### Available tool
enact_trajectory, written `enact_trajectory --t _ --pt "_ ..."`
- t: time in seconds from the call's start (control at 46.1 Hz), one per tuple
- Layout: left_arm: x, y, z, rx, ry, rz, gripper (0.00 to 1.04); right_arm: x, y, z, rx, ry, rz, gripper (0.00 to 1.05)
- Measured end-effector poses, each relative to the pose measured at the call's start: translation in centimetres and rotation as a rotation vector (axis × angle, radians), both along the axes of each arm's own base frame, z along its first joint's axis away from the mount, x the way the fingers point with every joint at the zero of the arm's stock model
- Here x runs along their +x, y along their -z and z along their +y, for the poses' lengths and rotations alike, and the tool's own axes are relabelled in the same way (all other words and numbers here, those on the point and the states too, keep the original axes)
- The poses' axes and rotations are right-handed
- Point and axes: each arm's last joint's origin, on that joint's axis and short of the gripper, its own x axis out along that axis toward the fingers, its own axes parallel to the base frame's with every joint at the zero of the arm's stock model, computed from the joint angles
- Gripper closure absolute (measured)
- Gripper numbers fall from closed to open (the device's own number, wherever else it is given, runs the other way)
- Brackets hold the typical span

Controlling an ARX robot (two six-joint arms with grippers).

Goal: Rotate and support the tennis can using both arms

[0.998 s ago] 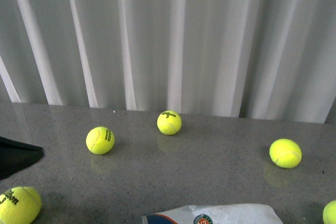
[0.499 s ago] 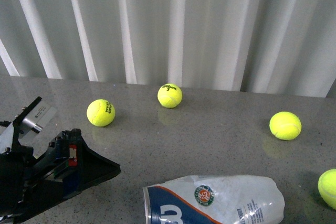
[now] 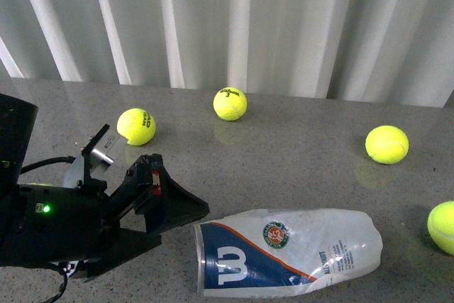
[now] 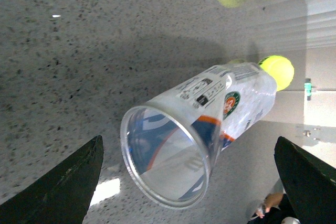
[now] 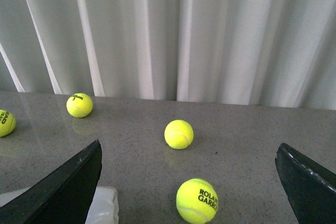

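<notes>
Closing on the tennis can (image 3: pixel 287 253) with the left gripper (image 3: pixel 183 225): a mere black corner at the frame edge a second ago, halfway in half a second ago, now just beside the can's mouth and not yet touching. Framing the whole can as well, against a bare sliver at the lower edge before. Lying on its side on the grey table (image 3: pixel 305 168), mouth toward the left arm (image 3: pixel 57 228), closed end toward a tennis ball (image 3: pixel 443 226), near it but apart. Judging from that: approach nearly done, grasp not begun, rotation all to come. Reaching low and almost level along the table, wrist lined up with the mouth. Seen through the left wrist view, fingers (image 4: pixel 63 182) spread wide to either side of the rim, holding nothing. Showing nothing of the right arm in the front view. From its own wrist view, right gripper (image 5: pixel 188 145) likewise spread wide and empty above the table, facing scattered balls, with a white corner at the edge, perhaps the can's closed end. Likely needing that second arm brought in before any support.
</notes>
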Motion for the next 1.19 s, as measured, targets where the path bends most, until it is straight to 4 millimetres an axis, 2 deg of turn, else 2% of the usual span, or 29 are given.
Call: enact_trajectory --t 0.195,0.304,0.499,0.802,1.041,1.084,1.193 --pt "0.5 0.0 -1.1 -0.122 -0.002 0.007 0.07 0.0 0.0 0.0 0.0 0.0 0.0 0.07" --pt "0.2 0.8 -1.8 -0.17 -0.012 0.051 0.07 0.0 0.0 0.0 0.0 0.0 0.0 0.07" --pt "-0.5 2.4 -3.0 -0.202 -0.01 0.119 0.07 0.0 0.0 0.0 0.0 0.0 0.0 0.07" --pt "-0.6 2.6 -4.4 -0.234 0.001 0.131 0.07 0.0 0.0 0.0 0.0 0.0 0.0 0.07" --pt "-1.0 2.7 -5.4 -0.257 0.015 0.127 0.38 0.0 0.0 0.0 0.0 0.0 0.0 0.07" --pt "-1.3 2.8 -5.6 -0.265 0.017 0.135 0.48 0.0 0.0 0.0 0.0 0.0 0.0 0.07" --pt "-1.8 3.1 -6.0 -0.277 0.019 0.142 0.64 0.0 0.0 0.0 0.0 0.0 0.0 0.07"
